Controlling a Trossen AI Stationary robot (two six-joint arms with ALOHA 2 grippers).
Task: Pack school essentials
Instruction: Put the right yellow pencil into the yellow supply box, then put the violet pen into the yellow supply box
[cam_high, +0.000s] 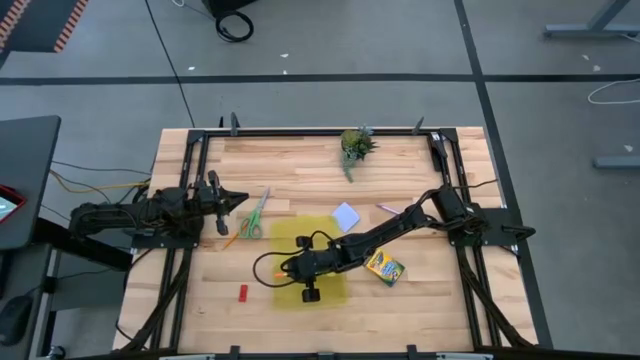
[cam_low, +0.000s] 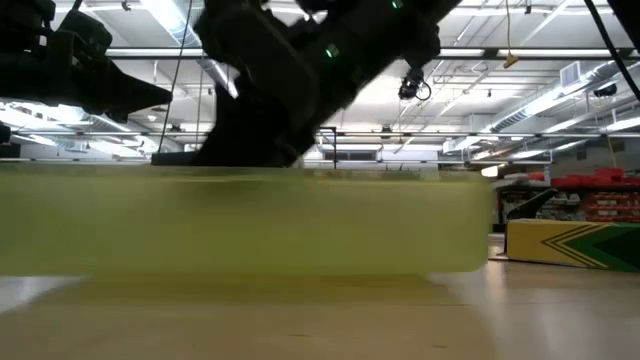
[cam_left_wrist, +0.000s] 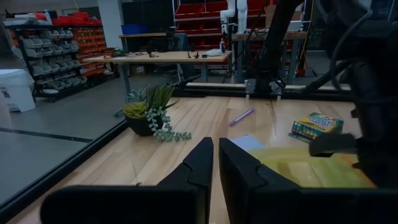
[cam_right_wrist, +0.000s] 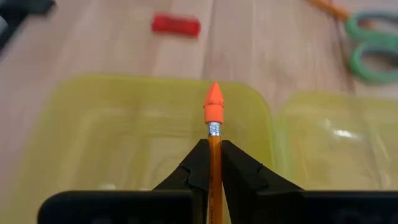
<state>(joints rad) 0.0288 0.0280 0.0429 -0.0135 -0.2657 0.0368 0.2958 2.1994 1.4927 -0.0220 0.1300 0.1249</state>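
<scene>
While the packing is only at its beginning, this is how the table looks from the near edge to the far one:

Nearest: a small red eraser block (cam_high: 242, 292) lies alone on the wood, not packed.
Case: the translucent yellow plastic case (cam_high: 338, 290) lies open; I see nothing inside it.
Right gripper (cam_right_wrist: 215, 163): over the case, fingers closed on a thin orange pencil (cam_right_wrist: 214, 124) with eraser cap.
Beside case: the yellow-green crayon box (cam_high: 384, 267) waits outside.
Middle: green-handled scissors (cam_high: 252, 222), another orange pencil (cam_high: 230, 241) and a pale blue square note pad (cam_high: 346, 216) are outside too.
Left gripper (cam_left_wrist: 216, 163): fingers closed on nothing, at the left edge.
Far: a small green potted plant (cam_high: 355, 146).
Progress: in my judgement, nothing packed; all remains.
</scene>
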